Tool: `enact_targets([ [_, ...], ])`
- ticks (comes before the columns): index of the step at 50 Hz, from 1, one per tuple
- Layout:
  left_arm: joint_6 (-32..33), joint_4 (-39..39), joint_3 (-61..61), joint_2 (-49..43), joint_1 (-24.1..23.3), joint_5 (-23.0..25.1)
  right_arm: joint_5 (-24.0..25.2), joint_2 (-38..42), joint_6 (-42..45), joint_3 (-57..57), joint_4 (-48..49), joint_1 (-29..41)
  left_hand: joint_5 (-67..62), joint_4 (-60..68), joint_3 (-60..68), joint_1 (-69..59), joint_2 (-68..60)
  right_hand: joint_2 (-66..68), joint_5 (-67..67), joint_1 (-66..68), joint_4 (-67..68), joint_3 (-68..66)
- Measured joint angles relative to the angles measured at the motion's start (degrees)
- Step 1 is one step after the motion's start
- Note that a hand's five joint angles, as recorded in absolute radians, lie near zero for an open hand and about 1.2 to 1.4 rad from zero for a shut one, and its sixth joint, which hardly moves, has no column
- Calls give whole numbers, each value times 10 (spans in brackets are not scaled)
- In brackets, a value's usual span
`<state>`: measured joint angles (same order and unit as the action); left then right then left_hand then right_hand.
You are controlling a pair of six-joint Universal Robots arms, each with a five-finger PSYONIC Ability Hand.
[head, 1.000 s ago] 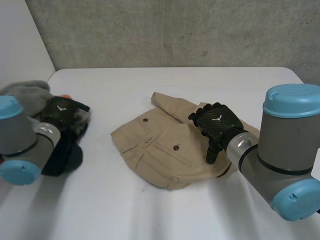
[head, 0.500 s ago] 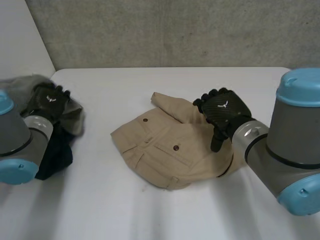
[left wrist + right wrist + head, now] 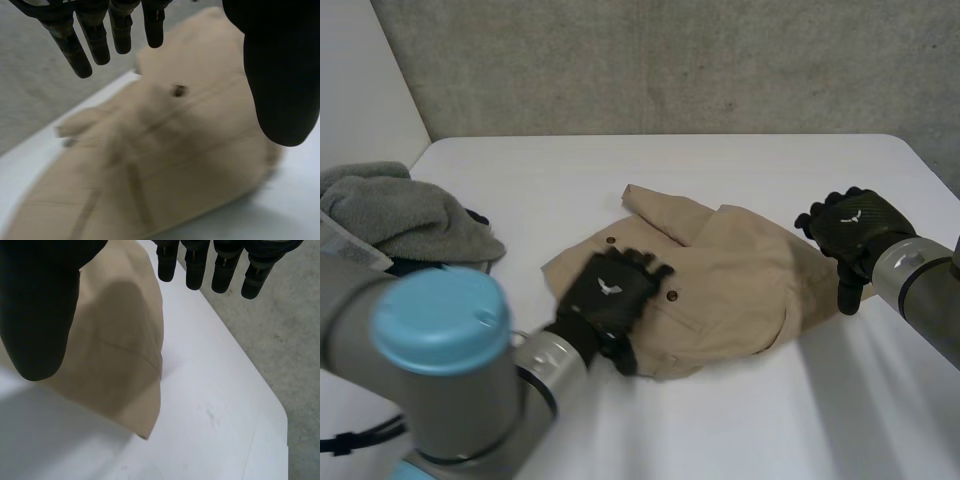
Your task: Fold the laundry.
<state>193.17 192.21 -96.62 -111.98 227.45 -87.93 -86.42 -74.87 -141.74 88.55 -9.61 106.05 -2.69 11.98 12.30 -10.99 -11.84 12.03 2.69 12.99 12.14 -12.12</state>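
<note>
Swinging in from well clear of the khaki trousers (image 3: pixel 720 280) lying on the table (image 3: pixel 620 170), the left hand (image 3: pixel 610 300) now hovers over their buttoned pocket, fingers spread, empty. The right hand (image 3: pixel 850 228) has withdrawn just beside them, fingers straight, empty. Another fold seems next.

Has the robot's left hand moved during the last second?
Yes. The left hand went away from the grey pile and is now over the tan garment, at its near edge.
</note>
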Motion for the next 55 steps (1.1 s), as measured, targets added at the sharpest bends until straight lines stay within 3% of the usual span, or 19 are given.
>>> enact_targets([
  [7,-3,4,58,-94,-49,-17,29,49,25,23,53,-26,-3,5,5,-7,-7,0,0,0,0,0],
  [10,-1,6,87,-127,-54,-34,43,76,32,33,87,-29,-58,63,60,-83,-69,0,0,0,0,0],
  [12,0,7,102,-142,-54,-46,50,92,35,38,113,-30,-199,207,202,-231,-209,25,23,20,25,-25],
  [15,1,9,118,-154,-53,-63,55,112,35,42,152,-30,-308,318,309,-324,-318,278,264,257,269,-270],
  [16,1,10,121,-155,-52,-68,55,116,35,42,161,-30,-417,433,424,-419,-434,375,354,355,362,-364],
  [18,1,13,124,-155,-51,-75,53,121,33,42,175,-30,-524,542,533,-505,-524,512,481,478,495,-502],
  [23,1,18,122,-132,-47,-90,44,113,30,41,190,-31,-539,561,552,-509,-545,551,528,511,562,-556],
  [28,2,17,100,-46,-24,-95,39,24,28,43,161,-31,-539,561,553,-511,-558,551,530,511,563,-557],
  [31,2,17,86,17,-3,-94,41,-39,25,38,120,-30,-539,561,553,-511,-563,550,530,510,562,-557],
  [33,3,17,80,53,15,-93,42,-68,21,33,91,-27,-539,561,553,-512,-563,466,465,449,471,-469],
  [36,4,18,79,104,58,-90,47,-104,11,26,30,-12,-539,561,553,-526,-563,159,165,148,189,-173],
  [39,11,19,86,133,102,-86,52,-117,4,19,-19,9,-539,562,553,-526,-564,12,11,5,21,-19],
  [45,51,25,116,138,167,-72,54,-119,-31,-3,-63,35,-539,568,555,-526,-565,-2,-1,-4,0,1],
  [55,109,85,215,74,201,-38,51,-113,-103,-8,-50,21,-539,568,561,-529,-569,-2,0,-4,0,1],
])
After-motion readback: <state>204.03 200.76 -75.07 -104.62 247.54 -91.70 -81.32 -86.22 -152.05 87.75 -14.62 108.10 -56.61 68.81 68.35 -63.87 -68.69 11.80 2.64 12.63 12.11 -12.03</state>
